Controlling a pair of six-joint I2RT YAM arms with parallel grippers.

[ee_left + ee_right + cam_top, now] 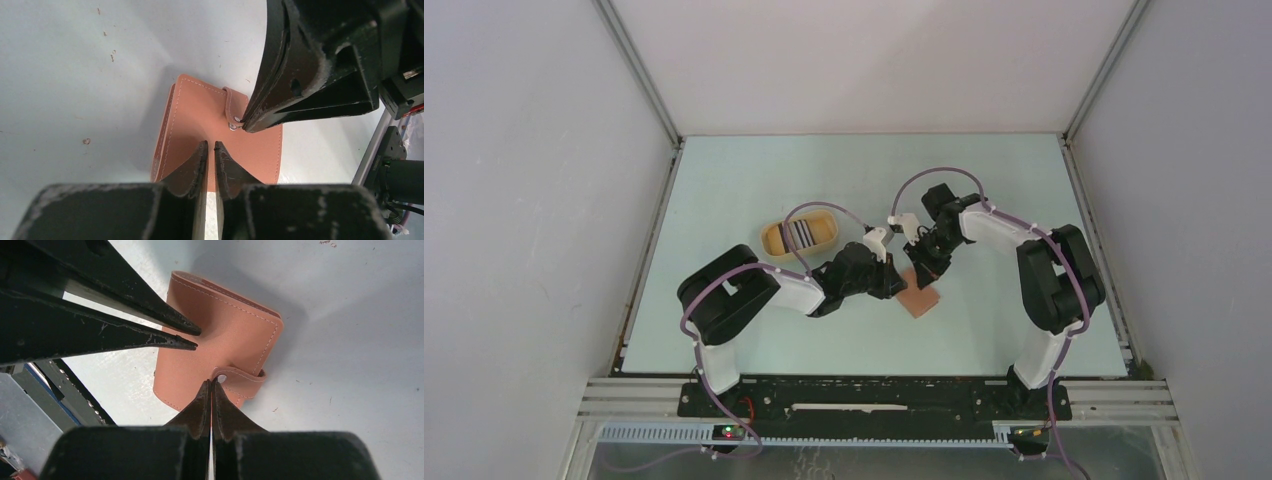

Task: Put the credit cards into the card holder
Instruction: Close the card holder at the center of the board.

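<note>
The reddish-brown card holder [921, 302] lies folded shut on the table, its tab unsnapped over the cover [200, 110]. My left gripper [209, 145] is shut but for a thin slit, holds nothing, and its tips press on the cover, which dents there. My right gripper [210, 382] is shut, its tips at the free end of the tab [240, 377] beside the snap stud; I cannot tell whether they pinch it. The two grippers face each other over the holder [225, 325]. The credit cards [800, 233], striped dark and pale, lie in the yellow tray.
The yellow oval tray [769, 238] stands left of and behind the holder, just behind my left arm [784, 290]. My right arm [1049, 270] curves in from the right. White walls enclose the pale table [724, 180] on three sides.
</note>
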